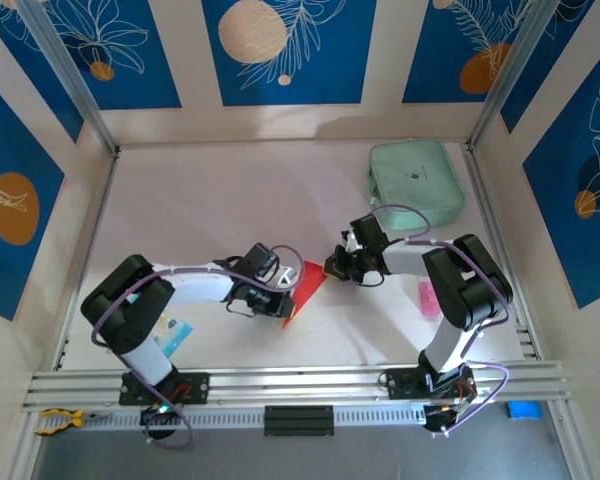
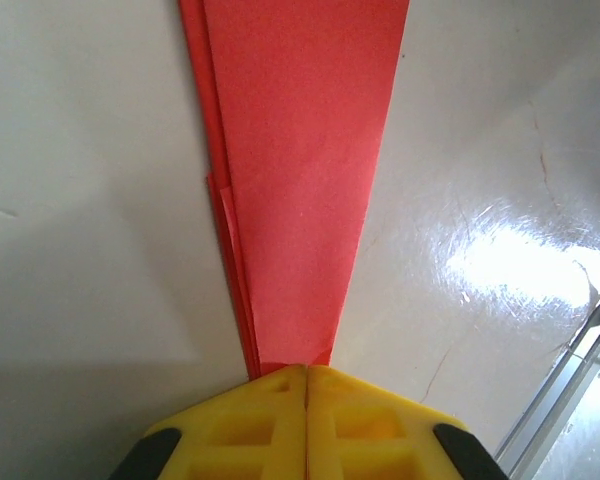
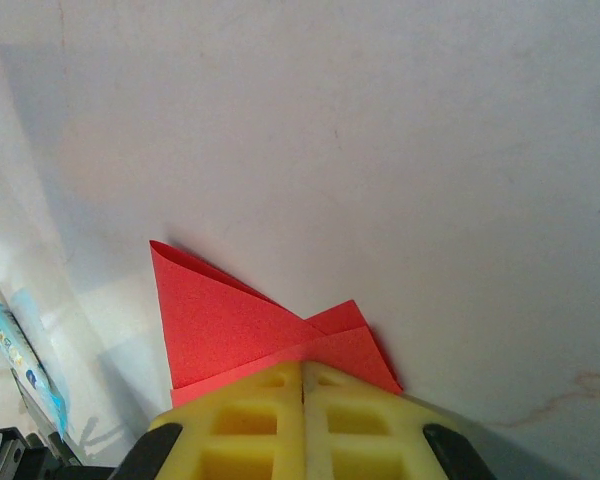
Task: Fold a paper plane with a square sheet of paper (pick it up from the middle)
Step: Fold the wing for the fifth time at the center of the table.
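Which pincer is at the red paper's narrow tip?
The left pincer: the paper tapers to a point there; the right pincer meets a wider end.

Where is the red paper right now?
In the top view, the red paper sits mid-table between the left end effector and right end effector, each shut on one end.

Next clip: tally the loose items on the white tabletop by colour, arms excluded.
Red: 1, folded paper
Mint-green: 1, pouch
Pink: 1, small item
Blue-and-white: 1, packet
Total: 4
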Motion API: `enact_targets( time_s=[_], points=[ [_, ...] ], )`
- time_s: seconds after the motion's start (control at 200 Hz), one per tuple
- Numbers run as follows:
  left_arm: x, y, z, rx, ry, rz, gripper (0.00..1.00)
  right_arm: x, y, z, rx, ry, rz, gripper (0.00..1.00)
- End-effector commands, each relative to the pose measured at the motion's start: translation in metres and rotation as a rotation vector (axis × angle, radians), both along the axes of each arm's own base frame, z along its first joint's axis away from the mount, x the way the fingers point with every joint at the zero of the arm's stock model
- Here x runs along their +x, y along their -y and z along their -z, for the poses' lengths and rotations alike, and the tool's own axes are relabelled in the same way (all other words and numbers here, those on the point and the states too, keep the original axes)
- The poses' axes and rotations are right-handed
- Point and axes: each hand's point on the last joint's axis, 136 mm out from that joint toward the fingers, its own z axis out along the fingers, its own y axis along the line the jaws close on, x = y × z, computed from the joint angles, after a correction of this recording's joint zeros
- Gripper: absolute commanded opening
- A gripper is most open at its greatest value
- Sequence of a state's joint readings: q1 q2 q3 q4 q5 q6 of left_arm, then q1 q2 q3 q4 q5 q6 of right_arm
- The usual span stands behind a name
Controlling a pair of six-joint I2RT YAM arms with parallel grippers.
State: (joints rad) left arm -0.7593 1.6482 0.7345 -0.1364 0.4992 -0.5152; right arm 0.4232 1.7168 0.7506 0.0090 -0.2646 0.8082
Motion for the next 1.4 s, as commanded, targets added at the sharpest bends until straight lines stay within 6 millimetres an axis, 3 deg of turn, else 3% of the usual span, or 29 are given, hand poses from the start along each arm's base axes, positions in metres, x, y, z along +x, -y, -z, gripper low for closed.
enact_targets(
  time_s=[0.0, 0.205, 0.355, 0.45, 0.6, 0.825, 1.03, 1.395],
  points=[
    [-0.012, -0.013, 0.009, 0.06, -0.029, 0.004, 0.07, -0.013, 0.013, 0.015, -0.056, -0.048, 0.002, 0.04],
    [-0.013, -0.015, 0.018, 0.066, -0.041, -0.014, 0.03, 0.002, -0.003, -0.045, 0.05, 0.111, -0.043, 0.12],
    [-0.013, -0.015, 0.023, 0.07, -0.049, -0.023, 0.01, -0.011, -0.021, -0.069, 0.119, 0.162, -0.112, 0.14],
    [-0.012, -0.016, 0.024, 0.075, -0.049, -0.028, 0.01, -0.031, -0.038, -0.062, 0.134, 0.136, -0.168, 0.12],
    [-0.012, -0.016, 0.025, 0.078, -0.049, -0.033, 0.0, -0.061, -0.055, -0.035, 0.108, 0.067, -0.205, 0.08],
    [-0.01, -0.014, 0.026, 0.076, -0.048, -0.036, 0.0, -0.078, -0.065, -0.013, 0.106, 0.021, -0.234, 0.07],
    [-0.01, -0.015, 0.026, 0.074, -0.047, -0.037, 0.0, -0.07, -0.043, 0.009, 0.037, -0.002, -0.172, 0.06],
    [-0.01, -0.014, 0.027, 0.076, -0.053, -0.034, 0.0, -0.027, -0.009, -0.001, 0.036, 0.016, -0.03, 0.06]
  ],
)
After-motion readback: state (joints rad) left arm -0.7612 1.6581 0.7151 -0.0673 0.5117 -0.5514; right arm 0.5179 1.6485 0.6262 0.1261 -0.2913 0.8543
